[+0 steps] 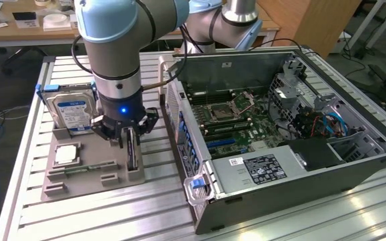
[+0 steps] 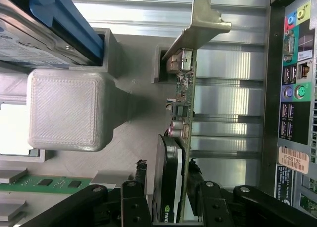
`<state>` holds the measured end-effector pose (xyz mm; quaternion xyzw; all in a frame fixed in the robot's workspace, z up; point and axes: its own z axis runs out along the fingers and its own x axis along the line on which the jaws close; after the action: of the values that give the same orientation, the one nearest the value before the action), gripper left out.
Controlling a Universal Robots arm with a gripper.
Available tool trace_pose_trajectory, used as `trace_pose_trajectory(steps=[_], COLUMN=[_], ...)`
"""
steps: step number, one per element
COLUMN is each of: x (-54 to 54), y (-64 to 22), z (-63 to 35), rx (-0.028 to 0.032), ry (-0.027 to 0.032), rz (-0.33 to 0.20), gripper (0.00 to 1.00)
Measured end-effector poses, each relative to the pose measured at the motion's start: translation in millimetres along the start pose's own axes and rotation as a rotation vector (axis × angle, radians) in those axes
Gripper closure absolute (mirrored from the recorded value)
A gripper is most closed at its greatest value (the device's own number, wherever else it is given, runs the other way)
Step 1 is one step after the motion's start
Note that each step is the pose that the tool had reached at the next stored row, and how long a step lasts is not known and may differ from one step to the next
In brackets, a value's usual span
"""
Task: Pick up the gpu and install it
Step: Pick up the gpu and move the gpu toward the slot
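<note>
The robot arm [image 1: 112, 45] is reaching down in the left half of the exterior view, with a blue light glowing on its wrist. Its tool [image 1: 127, 138] is sitting low over a grey printed holder tray [image 1: 89, 186] that is lying on the slotted aluminium counter [image 1: 112, 216].

The gpu [image 1: 132, 155] is standing on edge in a slot at the tray's right side, just below the tool. It is upright and resting in the holder. In the wrist view the tool [image 2: 168, 170] is straddling the card's top edge at the bottom centre of the frame. The gpu [image 2: 182, 98] is running up the middle of that frame, and its pale metal bracket [image 2: 203, 19] is standing out at the upper centre. Whether the tool is clamped on the card or standing just apart from it, I cannot tell.

A silver hard drive [image 1: 71, 113] with a blue-and-white label is leaning upright at the tray's far left corner. A small square processor chip [image 1: 67, 154] is lying flat in a recess on the tray's left side. A green memory stick [image 2: 44, 183] is showing at the lower left of the wrist view.

An open computer case [image 1: 280, 130] is lying on its side, taking up the right half of the exterior view just beside the tray. Its motherboard is facing up. Its rear port panel [image 2: 297, 88] is running along the right edge of the wrist view.
</note>
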<state>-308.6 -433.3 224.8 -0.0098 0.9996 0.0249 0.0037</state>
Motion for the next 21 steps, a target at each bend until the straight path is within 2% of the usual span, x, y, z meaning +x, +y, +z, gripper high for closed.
trace_pose_trajectory(steps=[9, 10, 11, 12, 13, 21], x=[0.0, 0.0, 0.0, 0.0, 0.0, 0.0], y=[-0.1, -0.1, -0.1, 0.0, -0.1, -0.1], z=[0.9, 0.9, 1.0, 1.0, 1.0, 1.0], rx=[0.0002, 0.0001, 0.0001, 0.0001, 0.0001, 0.0001], ry=[0.0002, 0.0002, 0.0001, 0.0001, 0.0001, 0.0002], rz=[0.000, 0.000, 0.000, 0.000, 0.000, 0.000], gripper=[0.56, 0.57, 0.63, 0.63, 0.70, 0.73])
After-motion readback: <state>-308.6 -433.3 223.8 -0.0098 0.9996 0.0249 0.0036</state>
